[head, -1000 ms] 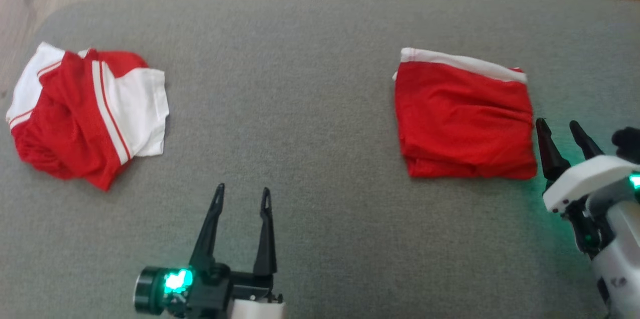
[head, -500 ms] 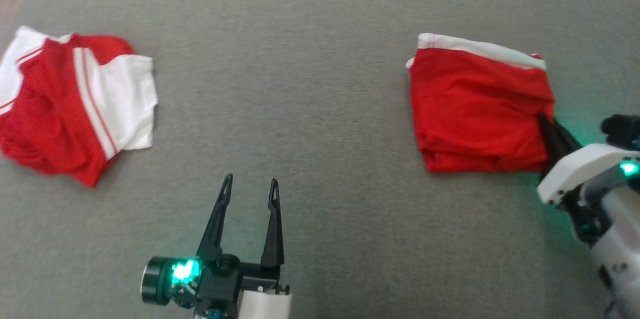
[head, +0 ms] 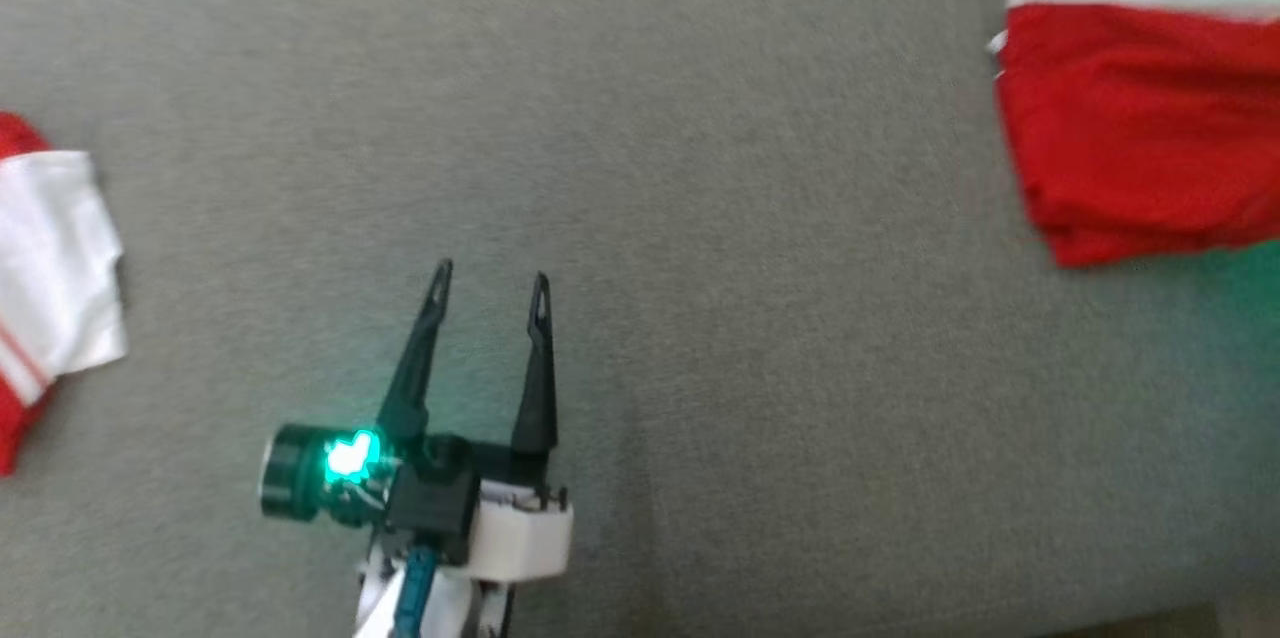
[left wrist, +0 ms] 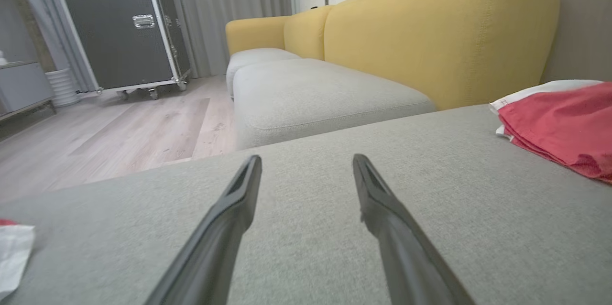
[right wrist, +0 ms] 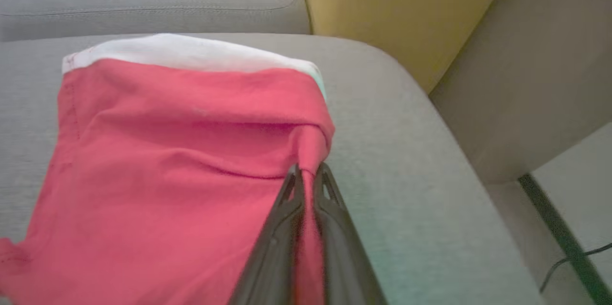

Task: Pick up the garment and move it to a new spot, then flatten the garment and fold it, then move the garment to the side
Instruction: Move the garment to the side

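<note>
The garment (head: 1130, 118) is a folded red piece with a white band along its far edge, lying on the grey cushion (head: 760, 218) at the upper right of the head view. In the right wrist view my right gripper (right wrist: 310, 168) is shut on a bunched fold at the right edge of the garment (right wrist: 167, 152). My left gripper (head: 490, 273) stands open over bare cushion, well to the left of the garment, with nothing between its fingers. The left wrist view shows the left gripper (left wrist: 307, 159) open and the garment (left wrist: 559, 123) at the right.
A second red-and-white garment (head: 50, 258) lies crumpled at the cushion's left edge. A yellow sofa back (left wrist: 430, 32) rises behind the cushion, with a black flight case (left wrist: 114, 23) on the wooden floor beyond. The cushion's right edge (right wrist: 430, 118) drops off close to the right gripper.
My right gripper moved onto the red garment's right edge and shut on it. The head camera has shifted, so both garments now sit near the frame's edges. The left gripper stays open.
</note>
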`<state>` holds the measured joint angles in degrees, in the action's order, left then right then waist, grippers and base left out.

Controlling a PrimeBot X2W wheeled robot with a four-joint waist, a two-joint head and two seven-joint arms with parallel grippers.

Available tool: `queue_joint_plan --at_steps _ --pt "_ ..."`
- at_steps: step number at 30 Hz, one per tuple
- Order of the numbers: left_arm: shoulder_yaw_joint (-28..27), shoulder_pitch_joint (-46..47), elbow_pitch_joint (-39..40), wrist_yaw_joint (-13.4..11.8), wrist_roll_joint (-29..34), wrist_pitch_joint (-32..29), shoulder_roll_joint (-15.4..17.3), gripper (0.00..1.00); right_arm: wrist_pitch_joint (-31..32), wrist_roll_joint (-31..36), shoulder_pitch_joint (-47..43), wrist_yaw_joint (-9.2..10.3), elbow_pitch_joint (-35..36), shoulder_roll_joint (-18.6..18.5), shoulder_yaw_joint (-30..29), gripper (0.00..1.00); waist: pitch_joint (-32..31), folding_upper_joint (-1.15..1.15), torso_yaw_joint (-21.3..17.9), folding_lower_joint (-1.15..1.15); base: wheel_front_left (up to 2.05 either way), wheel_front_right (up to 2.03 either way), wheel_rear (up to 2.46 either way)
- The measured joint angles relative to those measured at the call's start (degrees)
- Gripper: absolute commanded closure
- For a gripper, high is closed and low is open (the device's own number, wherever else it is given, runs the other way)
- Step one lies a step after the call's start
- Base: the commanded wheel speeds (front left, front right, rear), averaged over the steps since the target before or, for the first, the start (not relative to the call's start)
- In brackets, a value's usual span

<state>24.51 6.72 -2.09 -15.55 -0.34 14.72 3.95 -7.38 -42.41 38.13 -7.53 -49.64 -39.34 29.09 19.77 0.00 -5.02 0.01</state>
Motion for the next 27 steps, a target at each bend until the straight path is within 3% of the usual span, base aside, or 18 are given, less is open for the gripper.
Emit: queue_joint_plan --at_steps 9,11,15,19,22,23,27 --pt "-0.78 3.58 -0.34 -0.08 0.32 0.00 1.24 0.00 -5.00 11.04 10.59 0.00 -8.93 -2.18 0.31 0.98 4.74 0.00 -4.09 0.00 0.00 0.00 0.00" --pt "-0.70 3.86 -0.63 -0.07 0.32 0.00 1.25 0.00 -5.87 13.82 12.04 0.00 -11.61 -1.77 -0.75 0.00 4.72 0.00 -4.37 0.01 0.00 0.00 0.00" --pt "-0.60 3.79 -0.88 -0.08 0.23 0.00 1.23 0.00 -6.83 18.30 12.98 0.00 -13.74 1.10 -4.26 0.00 3.15 0.00 -4.02 0.00 0.00 0.00 0.00" --pt "-0.67 3.09 -1.25 -0.16 -0.89 0.00 1.18 0.00 -6.84 23.24 11.09 0.00 -6.00 4.02 -12.21 0.00 0.50 0.00 -3.37 -0.01 0.00 0.00 0.00" --pt "-1.23 0.74 -1.56 -0.52 -2.46 0.00 1.08 0.00 -7.00 25.39 4.49 0.00 1.86 8.42 -18.04 0.00 -2.37 0.00 -2.74 -0.01 0.00 0.00 0.00" --pt "-1.23 0.74 -1.56 -0.52 -2.46 0.00 1.08 0.00 -7.00 25.39 4.49 0.00 1.86 8.42 -18.04 0.00 -2.37 0.00 -2.74 -0.01 0.00 0.00 0.00" --pt "-2.34 -3.97 -2.91 -0.51 -4.58 0.00 0.90 0.00 -6.99 25.99 -9.73 0.00 8.29 15.43 -18.71 0.00 -7.05 0.00 -1.67 -0.02 0.00 0.00 0.00"
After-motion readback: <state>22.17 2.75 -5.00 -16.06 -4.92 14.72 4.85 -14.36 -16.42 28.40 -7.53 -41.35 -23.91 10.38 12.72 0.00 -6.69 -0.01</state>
